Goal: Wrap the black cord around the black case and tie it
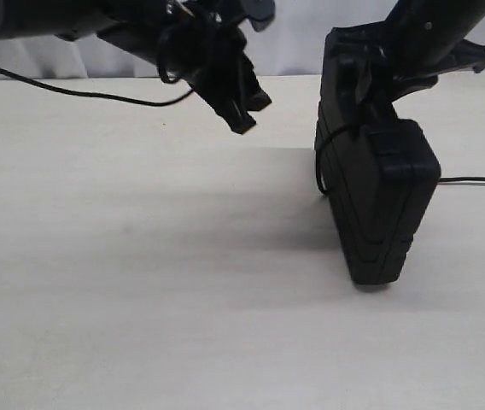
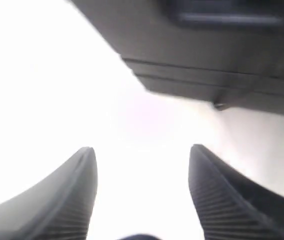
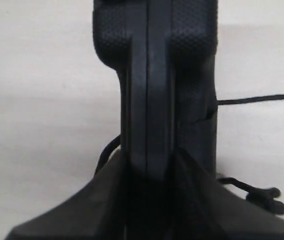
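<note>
The black case stands on its narrow edge at the right of the table. My right gripper holds its upper end from above. In the right wrist view the case is clamped between the fingers of the right gripper. The black cord loops down the case's left face, and a strand trails off to the right on the table. The cord and its knotted end lie beside the case. My left gripper hangs open left of the case, empty.
A smooth black robot cable runs across the far left of the pale table. A blurred dark body fills the top of the left wrist view. A pale curtain backs the table.
</note>
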Available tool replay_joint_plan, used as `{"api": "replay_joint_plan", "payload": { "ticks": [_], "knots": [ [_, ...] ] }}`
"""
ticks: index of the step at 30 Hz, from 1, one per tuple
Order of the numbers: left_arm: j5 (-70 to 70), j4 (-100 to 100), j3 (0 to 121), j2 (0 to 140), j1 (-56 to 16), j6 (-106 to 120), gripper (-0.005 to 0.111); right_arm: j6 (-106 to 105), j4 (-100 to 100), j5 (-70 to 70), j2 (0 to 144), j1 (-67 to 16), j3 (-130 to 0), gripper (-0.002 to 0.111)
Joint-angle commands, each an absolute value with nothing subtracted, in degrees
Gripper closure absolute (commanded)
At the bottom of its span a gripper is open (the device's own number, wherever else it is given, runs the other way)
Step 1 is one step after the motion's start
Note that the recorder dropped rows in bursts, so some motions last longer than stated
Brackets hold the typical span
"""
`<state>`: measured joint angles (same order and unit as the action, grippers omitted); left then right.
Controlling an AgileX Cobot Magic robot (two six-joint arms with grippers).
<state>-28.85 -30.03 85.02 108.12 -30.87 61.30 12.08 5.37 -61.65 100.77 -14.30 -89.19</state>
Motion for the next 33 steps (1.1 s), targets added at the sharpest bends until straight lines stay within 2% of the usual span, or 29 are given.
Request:
{"api": "replay_joint_plan", "payload": {
  "ticks": [1,7,17,28,33],
  "knots": [
    [-31.0,-29.7,85.3,106.4,-26.9,58.2,0.054,11.8,10.1,-55.4,101.3,-17.8,-83.6,0.104],
    [-33.7,-29.7,85.3,106.4,-23.4,56.9,0.054,11.0,13.9,-46.5,101.9,-23.0,-78.1,0.104],
    [-41.0,-29.3,85.3,106.4,-22.7,57.2,0.054,9.8,17.7,-36.3,109.7,-28.0,-75.3,0.104],
    [-43.3,-29.6,85.3,106.4,-22.7,57.3,0.054,6.2,12.4,-45.5,110.3,-28.0,-81.5,0.104],
    [-44.6,-29.6,85.3,106.4,-22.7,57.3,0.054,6.5,10.0,-45.2,110.4,-28.0,-82.0,0.103]
  ]
}}
